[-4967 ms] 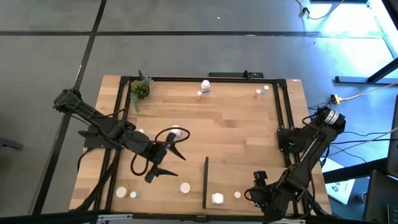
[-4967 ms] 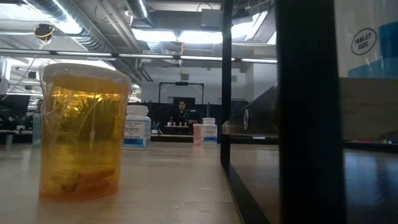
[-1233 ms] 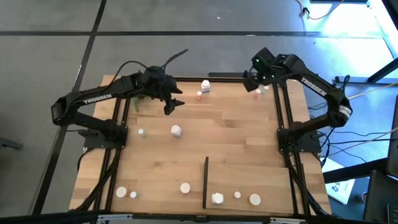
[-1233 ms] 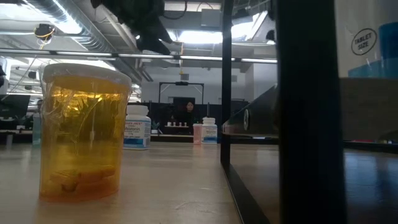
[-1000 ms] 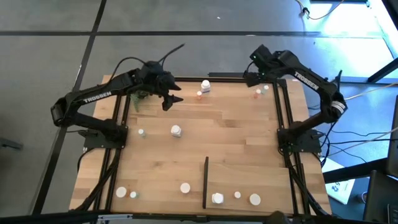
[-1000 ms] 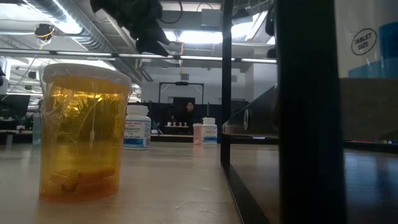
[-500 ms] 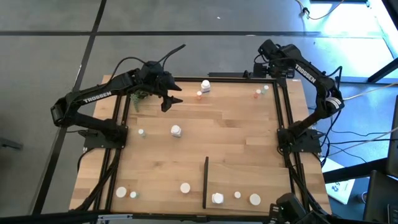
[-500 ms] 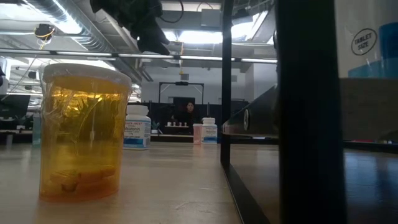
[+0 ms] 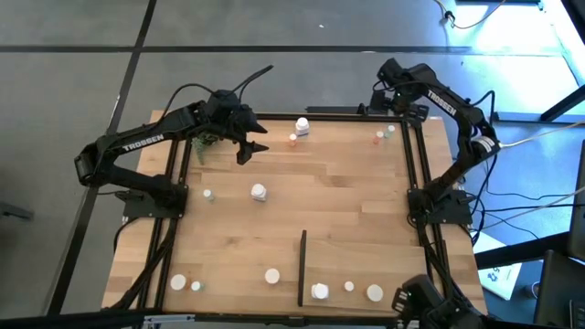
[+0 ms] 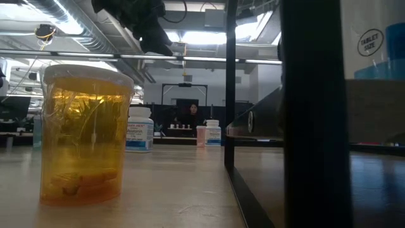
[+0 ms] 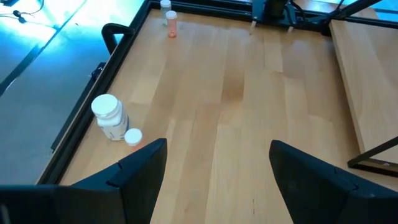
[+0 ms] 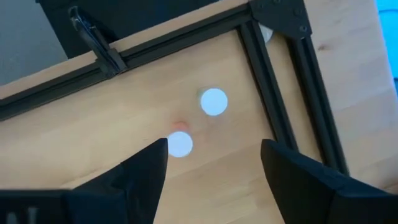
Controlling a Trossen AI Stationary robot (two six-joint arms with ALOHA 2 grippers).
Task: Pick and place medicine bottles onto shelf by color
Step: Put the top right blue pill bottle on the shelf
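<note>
Medicine bottles stand scattered on the table. A white one (image 9: pixel 302 125) with a small pinkish one (image 9: pixel 293 139) is at the far middle, and two small ones (image 9: pixel 378 137) (image 9: pixel 390 131) are in the far right corner. Another white one (image 9: pixel 259 192) stands mid-left, and several line the near edge. The shelf (image 9: pixel 356 260) lies near right, behind its black strip (image 9: pixel 302 268). My left gripper (image 9: pixel 251 144) hangs open above the far left, its fingers (image 11: pixel 146 165) around nothing. My right gripper (image 9: pixel 391 102) is open, pointing down over the two corner bottle tops (image 12: pixel 214 101) (image 12: pixel 180 144).
A small green potted plant (image 9: pixel 205 137) stands in the far left corner beside my left arm. Black frame rails (image 9: pixel 413 155) run along the table's sides and far edge. In the low view an amber bottle (image 10: pixel 85 133) stands closest, and the shelf's black frame (image 10: pixel 231 95) stands to its right.
My right gripper has moved a long way across the table, from the near right to the far right corner, and has risen somewhat. Its wrist has rolled and the arm's elbow has swung. It stays open.
</note>
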